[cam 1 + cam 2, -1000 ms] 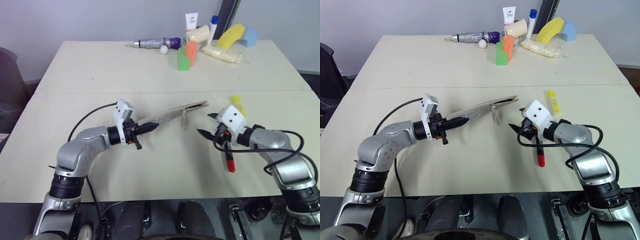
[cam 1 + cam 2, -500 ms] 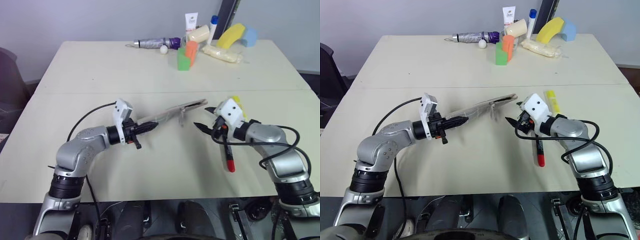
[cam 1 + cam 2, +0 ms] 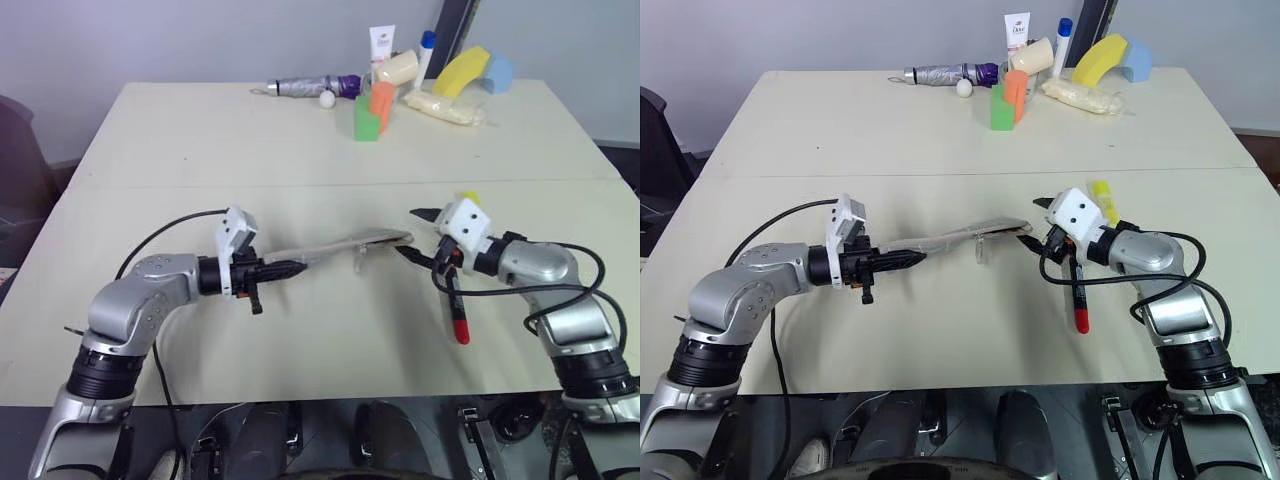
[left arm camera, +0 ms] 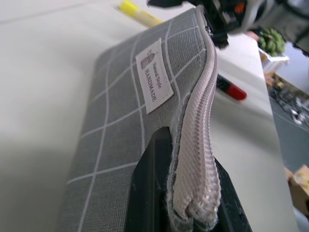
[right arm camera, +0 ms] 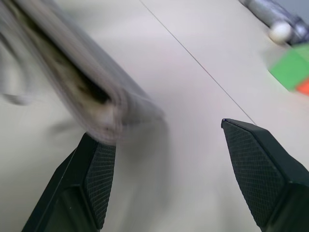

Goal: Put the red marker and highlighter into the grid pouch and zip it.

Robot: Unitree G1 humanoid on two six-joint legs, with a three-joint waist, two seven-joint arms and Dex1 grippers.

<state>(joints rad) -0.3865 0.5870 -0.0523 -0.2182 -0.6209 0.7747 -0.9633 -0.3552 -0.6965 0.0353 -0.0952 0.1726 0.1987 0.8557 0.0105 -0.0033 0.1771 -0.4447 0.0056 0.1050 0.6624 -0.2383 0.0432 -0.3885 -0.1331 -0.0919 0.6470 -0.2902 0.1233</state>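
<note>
My left gripper (image 3: 290,268) is shut on the near end of the grid pouch (image 3: 330,245), holding it edge-up just above the table with its zipper edge (image 4: 205,121) on top. Its pull tab (image 3: 360,259) hangs below. My right gripper (image 3: 408,232) is open, its fingers on either side of the pouch's far end (image 5: 72,82) without closing on it. The red marker (image 3: 457,315) lies on the table under my right wrist. The yellow highlighter (image 3: 1101,192) lies just beyond that wrist, partly hidden by it.
Along the table's far edge lie a folded umbrella (image 3: 310,87), a white ball, green (image 3: 367,120) and orange blocks, a white tube, a wrapped roll, and yellow (image 3: 462,70) and blue foam shapes. A seam crosses the table (image 3: 200,185) behind the grippers.
The pouch has swung lower and more level in my left gripper. My right gripper has turned and lifted slightly, so its open fingers now flank the pouch's far end.
</note>
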